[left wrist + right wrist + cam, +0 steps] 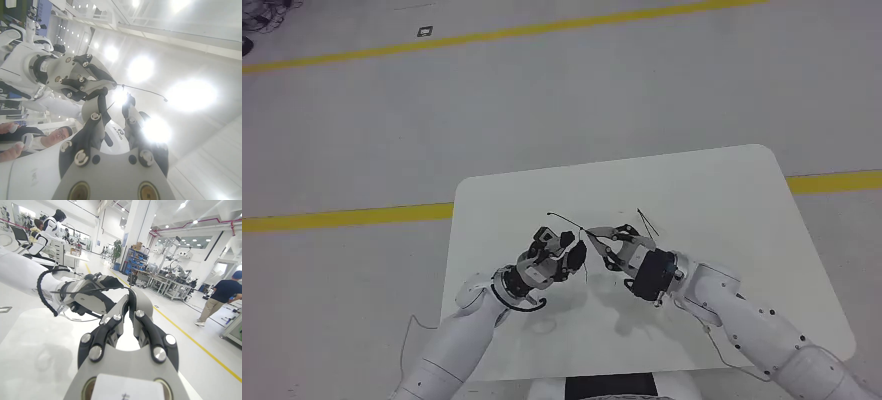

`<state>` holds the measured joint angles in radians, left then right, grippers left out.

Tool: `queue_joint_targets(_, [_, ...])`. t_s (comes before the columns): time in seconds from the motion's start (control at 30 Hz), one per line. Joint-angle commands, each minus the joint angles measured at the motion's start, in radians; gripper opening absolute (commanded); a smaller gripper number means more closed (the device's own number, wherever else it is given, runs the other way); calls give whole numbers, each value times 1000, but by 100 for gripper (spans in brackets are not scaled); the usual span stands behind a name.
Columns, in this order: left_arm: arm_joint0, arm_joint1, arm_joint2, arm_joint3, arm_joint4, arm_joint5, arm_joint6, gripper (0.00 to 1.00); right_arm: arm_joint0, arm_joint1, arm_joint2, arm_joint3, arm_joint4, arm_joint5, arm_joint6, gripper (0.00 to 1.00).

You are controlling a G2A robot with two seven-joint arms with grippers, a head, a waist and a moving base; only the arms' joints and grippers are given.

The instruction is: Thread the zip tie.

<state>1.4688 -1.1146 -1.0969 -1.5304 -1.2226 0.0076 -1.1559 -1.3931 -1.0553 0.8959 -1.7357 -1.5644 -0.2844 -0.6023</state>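
Above the middle of the white bench [722, 200], right tool [129, 298] pinched shut on the thin black zip tie [140, 89], strap running left and far, left tool [116, 93] just beside, fingers parted, nothing clearly gripped

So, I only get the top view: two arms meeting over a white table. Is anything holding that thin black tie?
Observer: Yes. In the right wrist view the right tool is clamped shut on the tie.
Operator: And the left one?
Observer: The left wrist view shows the left tool open, with a clear gap.
Operator: Is it threaded yet?
Observer: I can't tell that; the tie's free end carries a small block and hangs in the air, touching nothing.
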Motion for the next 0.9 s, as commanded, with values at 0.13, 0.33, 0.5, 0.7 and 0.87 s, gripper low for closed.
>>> queue_joint_targets(0.13, [1, -2, 3, 2, 3, -10, 5, 33, -3, 4, 6, -13, -6, 58, 6, 0])
queue_joint_targets(0.33, [-1, -4, 9, 5, 7, -16, 11, 36, -12, 5, 6, -20, -6, 88, -8, 0])
queue_joint_targets(0.5, [-2, -5, 10, 7, 10, -15, 15, 38, -18, 4, 13, -21, -6, 94, -17, 0])
queue_joint_targets(0.7, [-3, -6, 10, 16, 8, -14, 13, 39, -25, 1, 22, -21, -6, 96, -26, 0])
queue_joint_targets(0.87, [-2, -6, 9, 16, 15, -25, 9, 39, -28, 0, 29, -22, -6, 103, -31, 0])
